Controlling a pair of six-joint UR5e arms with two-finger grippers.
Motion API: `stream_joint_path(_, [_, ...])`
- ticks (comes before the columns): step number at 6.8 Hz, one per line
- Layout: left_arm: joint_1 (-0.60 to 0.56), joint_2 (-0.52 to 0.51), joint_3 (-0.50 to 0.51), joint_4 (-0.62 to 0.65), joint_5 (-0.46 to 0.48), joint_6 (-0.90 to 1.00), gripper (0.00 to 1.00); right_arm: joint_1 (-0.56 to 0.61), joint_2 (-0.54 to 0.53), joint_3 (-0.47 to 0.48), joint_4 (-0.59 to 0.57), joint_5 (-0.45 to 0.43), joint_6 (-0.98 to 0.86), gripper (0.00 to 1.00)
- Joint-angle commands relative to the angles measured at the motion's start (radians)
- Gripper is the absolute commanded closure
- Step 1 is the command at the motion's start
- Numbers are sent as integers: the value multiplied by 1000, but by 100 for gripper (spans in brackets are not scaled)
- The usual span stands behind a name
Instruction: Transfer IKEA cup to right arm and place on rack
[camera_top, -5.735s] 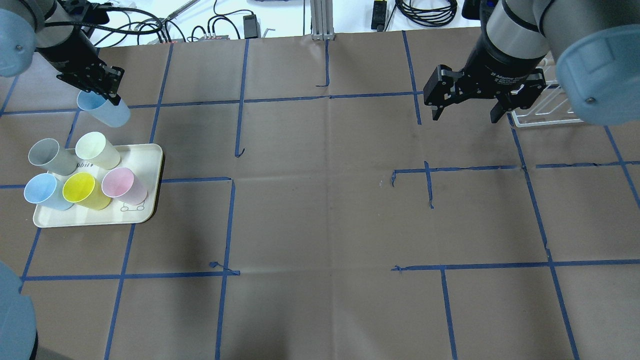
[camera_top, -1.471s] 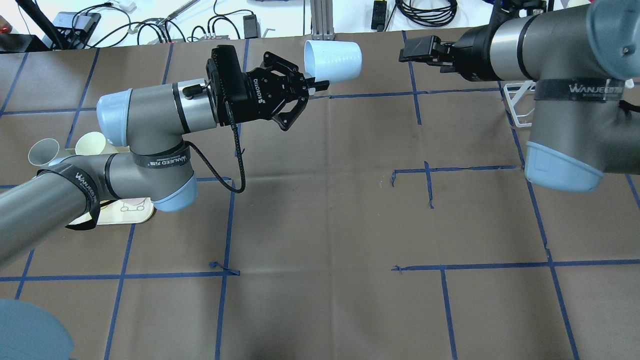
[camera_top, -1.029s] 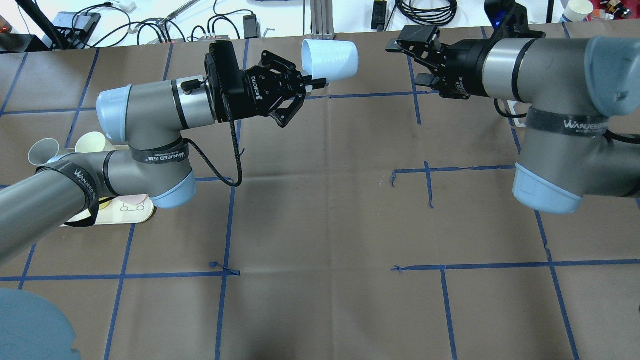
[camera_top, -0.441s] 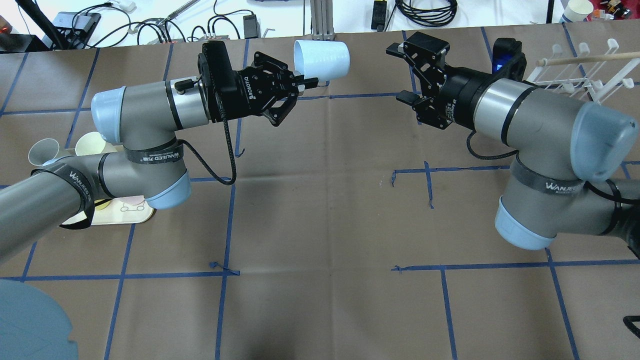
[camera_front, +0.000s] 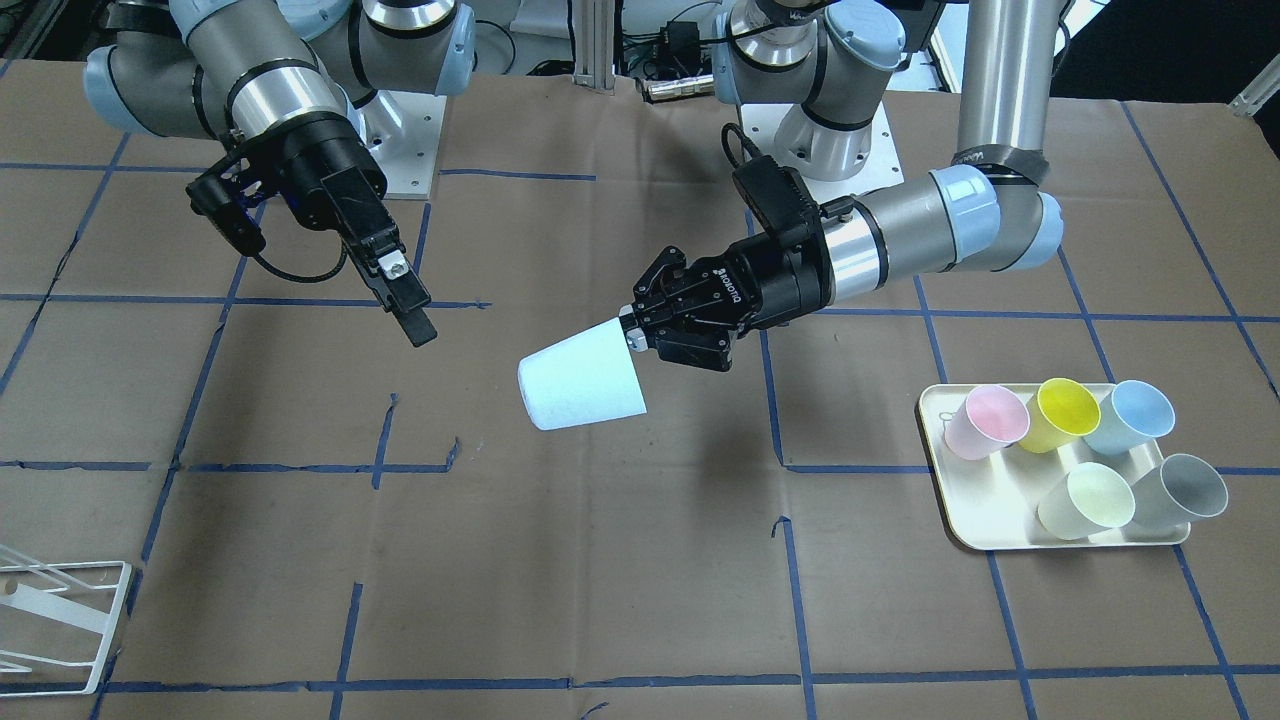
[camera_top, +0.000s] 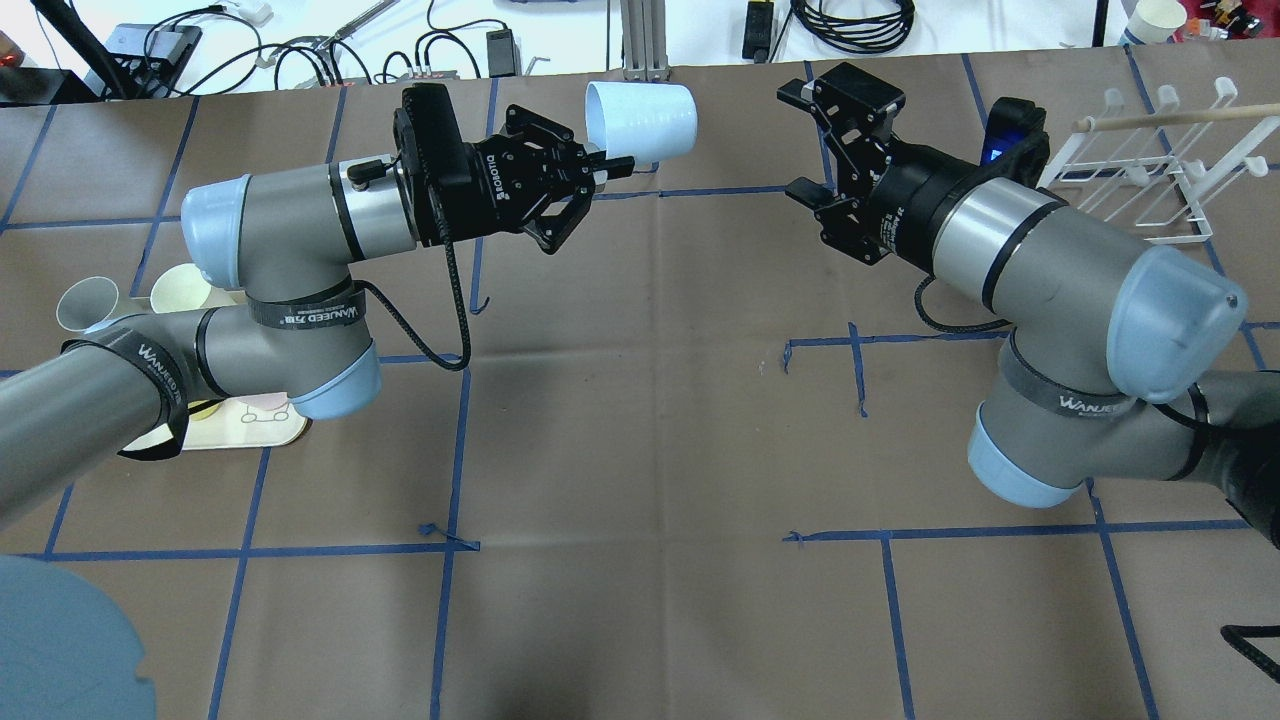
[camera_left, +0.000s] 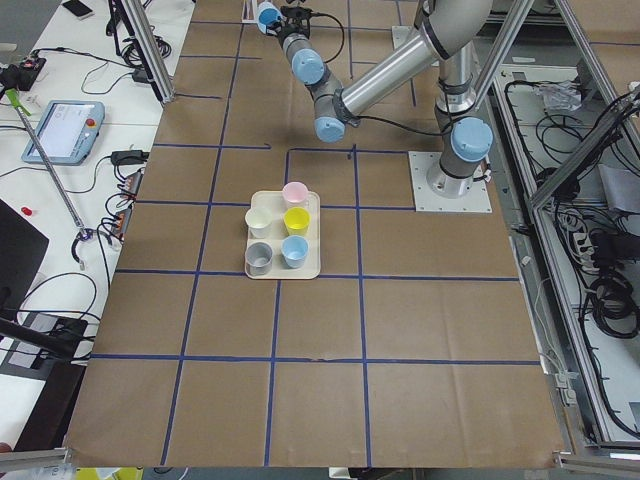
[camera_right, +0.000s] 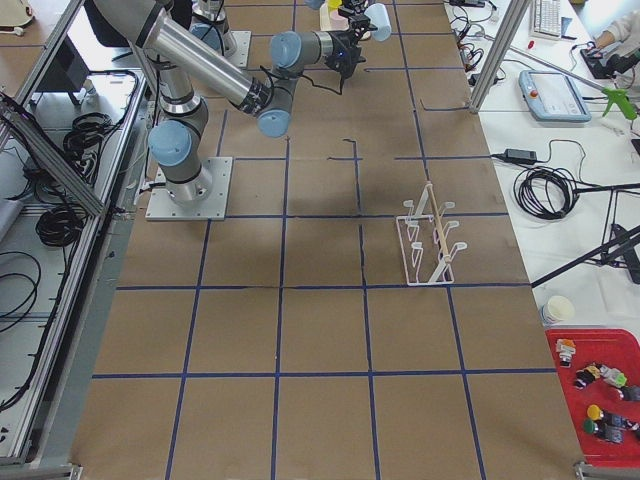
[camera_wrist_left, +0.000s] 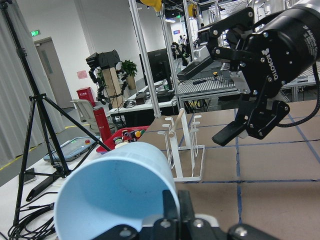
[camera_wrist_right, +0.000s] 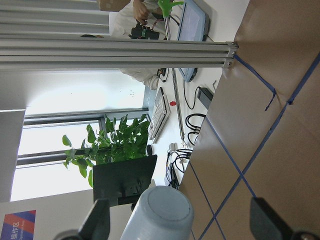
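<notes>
Left gripper (camera_top: 612, 166): my fingers pinch the rim of the pale blue plastic cup (camera_top: 642, 118). The cup is held in the air on its side, base pointing to 3 o'clock, over the 12 o'clock edge of the brown paper-covered table (camera_top: 640, 450).

Right gripper (camera_top: 797, 142): my fingers are spread wide, at 3 o'clock of the cup, facing its base and apart from it.

The small white wire rack (camera_top: 1130, 172) stands upright at the table's 2 o'clock, beyond my right arm (camera_top: 1050, 260).

The cream rectangular tray (camera_front: 962, 522) at 9 o'clock carries five coloured cups (camera_front: 1066, 414).
</notes>
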Motion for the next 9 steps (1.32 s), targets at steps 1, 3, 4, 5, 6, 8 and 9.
stream_joint_path(1, [-6,-3,2,5,0,-39,100,90,10,-8,-31,-185,71,3])
stream_joint_path(3, [-9,-4,1,5,-2,-42,100,126,39,-26,-34,-204,73,0])
stream_joint_path(4, [-9,-4,-1,7,-2,-42,100,135,53,-32,-25,-214,65,0])
stream_joint_path(5, [-9,-4,-4,13,0,-64,100,155,68,-42,-36,-209,71,0])
stream_joint_path(6, [-9,-6,-2,68,6,-131,100,164,64,-48,-37,-214,73,0])
stream_joint_path(8, [-9,-48,-1,203,11,-232,100,202,68,-80,-37,-299,84,0])
stream_joint_path(9, [-9,-73,8,294,9,-327,100,210,67,-88,-37,-376,196,1])
